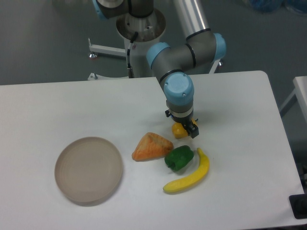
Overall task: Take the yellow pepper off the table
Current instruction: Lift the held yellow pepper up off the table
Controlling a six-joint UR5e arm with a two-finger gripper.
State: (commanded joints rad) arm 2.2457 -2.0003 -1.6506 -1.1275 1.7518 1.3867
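Note:
The yellow pepper (177,132) sits on the white table (72,105), right of centre and mostly covered by my gripper (182,129). The gripper points straight down over it and is open. One dark finger (193,131) shows at the pepper's right side; the other is hidden behind the wrist. The pepper rests on the tabletop, low between the jaws.
An orange wedge-shaped item (151,146) lies just left and in front of the pepper. A green pepper (179,158) and a yellow banana (190,175) lie close in front. A round beige plate (88,170) stands at the front left.

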